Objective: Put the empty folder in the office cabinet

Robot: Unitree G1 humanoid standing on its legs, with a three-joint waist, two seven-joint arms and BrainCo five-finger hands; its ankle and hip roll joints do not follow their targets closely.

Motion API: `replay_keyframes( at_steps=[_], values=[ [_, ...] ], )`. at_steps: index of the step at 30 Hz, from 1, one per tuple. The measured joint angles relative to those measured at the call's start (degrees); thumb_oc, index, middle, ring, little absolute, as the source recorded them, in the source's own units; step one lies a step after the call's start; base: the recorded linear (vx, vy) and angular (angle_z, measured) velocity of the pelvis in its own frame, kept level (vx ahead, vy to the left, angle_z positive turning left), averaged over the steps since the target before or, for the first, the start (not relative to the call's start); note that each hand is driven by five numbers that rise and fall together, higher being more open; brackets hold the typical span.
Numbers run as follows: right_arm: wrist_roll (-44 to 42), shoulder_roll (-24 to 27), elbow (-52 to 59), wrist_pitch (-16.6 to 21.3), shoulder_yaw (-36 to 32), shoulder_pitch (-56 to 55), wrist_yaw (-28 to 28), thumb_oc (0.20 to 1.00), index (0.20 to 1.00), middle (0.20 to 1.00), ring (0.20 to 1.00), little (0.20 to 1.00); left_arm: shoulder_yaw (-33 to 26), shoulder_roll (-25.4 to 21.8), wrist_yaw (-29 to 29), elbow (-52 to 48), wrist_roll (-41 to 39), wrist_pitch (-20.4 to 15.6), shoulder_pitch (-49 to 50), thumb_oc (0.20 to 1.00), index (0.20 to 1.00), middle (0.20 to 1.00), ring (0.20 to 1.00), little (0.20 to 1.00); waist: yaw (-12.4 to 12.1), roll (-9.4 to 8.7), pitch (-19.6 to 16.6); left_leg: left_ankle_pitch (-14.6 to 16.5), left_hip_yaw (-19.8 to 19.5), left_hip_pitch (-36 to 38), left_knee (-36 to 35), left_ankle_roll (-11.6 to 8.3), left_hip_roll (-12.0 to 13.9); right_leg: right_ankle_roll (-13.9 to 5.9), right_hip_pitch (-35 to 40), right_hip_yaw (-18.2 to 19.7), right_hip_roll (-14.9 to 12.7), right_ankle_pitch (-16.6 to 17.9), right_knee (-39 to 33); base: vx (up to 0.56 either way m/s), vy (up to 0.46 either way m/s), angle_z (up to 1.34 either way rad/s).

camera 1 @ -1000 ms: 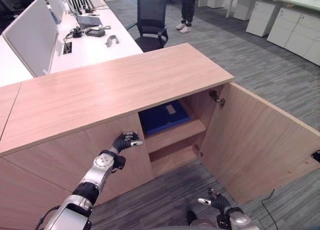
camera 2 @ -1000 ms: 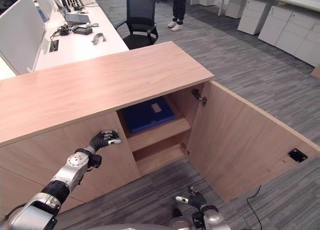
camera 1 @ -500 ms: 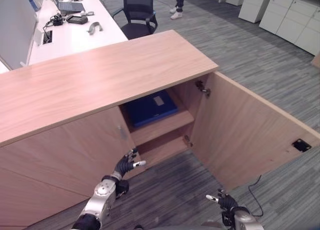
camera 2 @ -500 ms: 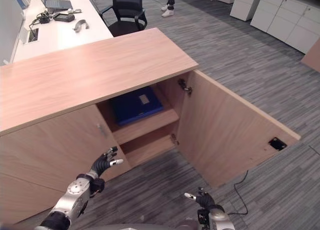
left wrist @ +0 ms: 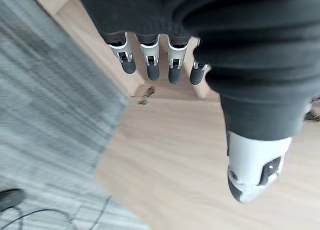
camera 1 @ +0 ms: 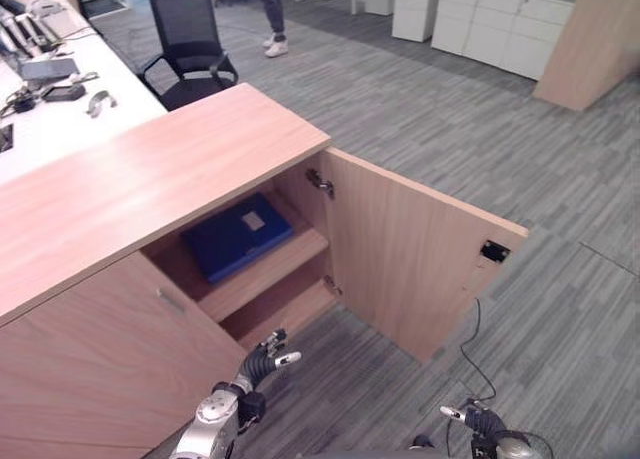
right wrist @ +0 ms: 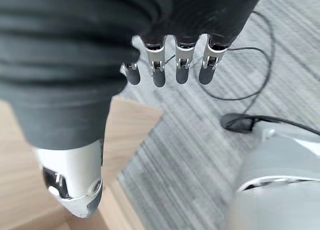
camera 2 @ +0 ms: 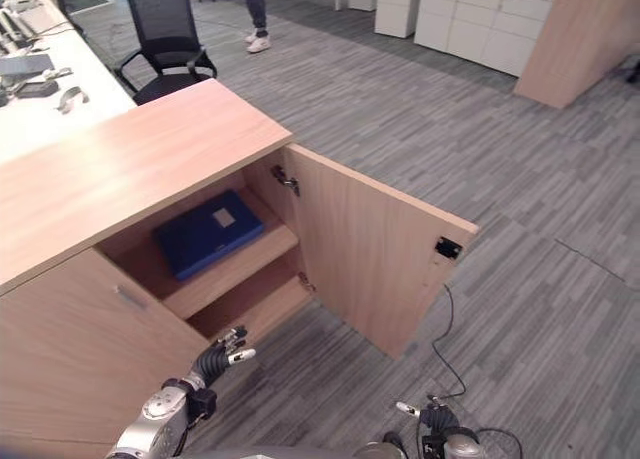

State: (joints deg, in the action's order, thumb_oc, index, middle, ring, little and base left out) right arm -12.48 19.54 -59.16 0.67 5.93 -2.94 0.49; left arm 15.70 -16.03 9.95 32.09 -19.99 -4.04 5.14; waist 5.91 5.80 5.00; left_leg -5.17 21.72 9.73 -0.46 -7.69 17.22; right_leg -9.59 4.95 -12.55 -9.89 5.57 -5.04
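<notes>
- The right hand (camera 1: 478, 419) hangs low over the grey striped carpet (camera 1: 560, 229), fingers relaxed and empty.
- The left hand (camera 1: 262, 359) hovers near the cabinet's base, fingers straight, holding nothing.
- The hinged wooden cabinet door (camera 1: 400, 249) stands wide open.
- The flat blue folder (camera 1: 238, 236) lies on the upper shelf of the light wooden office cabinet (camera 1: 140, 179).
- Judging by this, placing looks done; the next move calls for swinging the door shut.

The floor is covered by grey striped carpet (camera 1: 560, 179). A black office chair (camera 1: 190, 44) is seen beside a white desk (camera 1: 60, 119). White cabinets (camera 1: 480, 24) are lined along the far side, where a person's legs (camera 1: 270, 14) are seen.
</notes>
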Motion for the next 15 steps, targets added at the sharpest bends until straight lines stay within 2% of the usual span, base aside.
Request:
replay_keyframes(
  at_steps=[1,2,3,4,5,7,9,10,11,13,14,15],
  values=[
    [0.0,0.2,-0.2,0.0,0.3,0.0,0.1,1.000,1.000,1.000,1.000,1.000,0.0,0.2,-0.2,0.2,0.0,0.0,-0.1,1.000,1.000,1.000,1.000,1.000,-0.3,-0.08,0.3,-0.2,-0.7,-0.1,0.8,-0.11,0.1,0.10,-0.5,1.5,0.0,0.1,-0.3,-0.05,-0.117,-0.45],
    [0.0,0.4,-0.2,0.0,0.3,0.4,0.1,1.000,1.000,1.000,1.000,1.000,0.0,0.4,-0.3,0.4,0.0,0.0,-0.1,1.000,1.000,1.000,1.000,1.000,-0.2,0.67,0.4,-0.3,-1.5,-0.1,1.5,-0.17,0.1,0.31,-0.8,2.2,0.1,0.4,-0.3,-0.05,-0.148,-0.52],
    [-0.1,0.6,-1.2,0.1,0.3,1.4,0.1,1.000,1.000,1.000,1.000,1.000,0.0,0.4,-0.5,1.2,-0.2,-0.1,-0.6,1.000,1.000,1.000,1.000,1.000,-0.2,0.35,1.1,-0.4,-4.9,-0.5,3.4,-0.22,-0.1,1.09,-1.5,3.7,-0.1,0.0,0.1,-0.02,-0.080,-0.57],
    [-0.1,0.6,-2.9,0.0,0.2,2.8,0.0,1.000,1.000,1.000,1.000,1.000,0.3,0.4,-0.7,2.2,-0.3,-0.1,-1.0,1.000,1.000,1.000,1.000,1.000,-0.8,-0.05,1.4,-0.9,-10.2,-1.5,6.0,-0.72,-0.8,1.27,-1.9,6.2,-0.4,0.2,-0.4,-0.02,-0.109,-0.69],
    [-0.6,0.8,-4.0,0.0,0.1,4.1,-0.1,1.000,1.000,1.000,1.000,1.000,0.2,0.4,-0.8,2.2,-0.6,-0.1,-0.8,1.000,1.000,1.000,1.000,1.000,-1.0,-0.36,1.6,-1.2,-13.9,-2.9,8.6,-1.54,-1.5,1.83,-2.4,8.0,-0.6,0.5,-0.3,0.00,-0.077,-0.65],
    [-2.4,1.6,-4.6,0.0,-0.2,4.8,-0.4,1.000,1.000,1.000,1.000,1.000,0.3,0.6,-1.0,2.3,-1.2,-0.1,-1.0,1.000,1.000,1.000,1.000,1.000,-0.7,-0.87,1.7,-0.2,-17.1,-3.9,9.3,-2.27,-2.8,2.40,-3.0,9.8,-1.4,1.0,-0.3,0.00,-0.035,-0.33],
    [-3.7,3.4,-4.6,0.0,-2.9,4.4,-0.7,1.000,1.000,1.000,1.000,1.000,0.6,1.3,-0.9,1.7,-1.2,-0.2,-1.2,1.000,1.000,1.000,1.000,1.000,0.5,-0.46,1.5,-1.0,-15.2,-2.3,5.8,-1.73,-3.8,1.67,-3.0,9.3,-2.1,1.5,-0.4,0.02,-0.005,0.12],
    [-4.5,5.6,-4.7,-0.1,-4.1,4.9,-0.6,1.000,1.000,1.000,1.000,1.000,0.2,1.1,-0.7,1.3,-1.2,-0.2,-1.6,1.000,1.000,1.000,1.000,1.000,0.9,-0.37,1.5,-0.8,-12.2,-1.3,2.6,-1.94,-4.0,0.64,-3.8,9.0,-2.3,2.3,-0.3,0.05,0.002,0.31],
    [-4.6,7.6,-6.3,-0.1,-5.3,6.5,-0.7,1.000,1.000,1.000,1.000,1.000,0.1,0.6,-0.6,1.3,-1.2,-0.2,-1.6,1.000,1.000,1.000,1.000,1.000,0.8,0.03,1.3,-0.6,-11.0,0.3,-1.3,-1.67,-3.9,-0.13,-3.8,8.6,-2.1,2.9,-0.4,0.04,0.009,0.27],
    [-5.4,10.9,-6.2,0.0,-6.8,7.5,-1.1,1.000,1.000,1.000,1.000,1.000,0.2,0.3,-0.4,1.4,-1.1,-0.2,-1.8,1.000,1.000,1.000,1.000,1.000,0.8,0.47,1.3,2.0,-9.6,1.2,-4.5,-0.16,-3.7,-0.40,-3.8,7.3,-1.7,3.1,-0.4,0.02,0.008,0.32],
    [-6.1,12.2,-6.2,0.3,-7.0,8.0,-1.5,1.000,1.000,1.000,1.000,1.000,0.2,0.3,-0.4,1.4,-1.1,-0.2,-2.1,1.000,1.000,1.000,1.000,1.000,1.0,1.37,0.9,4.9,-9.4,1.1,-4.7,-0.27,-3.4,-0.70,-3.8,6.5,-1.6,3.4,-0.4,0.01,-0.002,0.19],
    [-6.7,13.5,-6.2,-0.1,-8.3,9.8,-1.6,1.000,1.000,1.000,1.000,1.000,0.0,-0.9,-0.4,1.3,-1.2,-0.2,-2.0,1.000,1.000,1.000,1.000,1.000,-0.4,0.15,1.3,4.6,-9.0,1.6,-4.8,-1.96,-4.5,-1.61,-3.4,7.2,-2.7,4.3,-0.4,0.01,-0.007,0.10]
  ],
)
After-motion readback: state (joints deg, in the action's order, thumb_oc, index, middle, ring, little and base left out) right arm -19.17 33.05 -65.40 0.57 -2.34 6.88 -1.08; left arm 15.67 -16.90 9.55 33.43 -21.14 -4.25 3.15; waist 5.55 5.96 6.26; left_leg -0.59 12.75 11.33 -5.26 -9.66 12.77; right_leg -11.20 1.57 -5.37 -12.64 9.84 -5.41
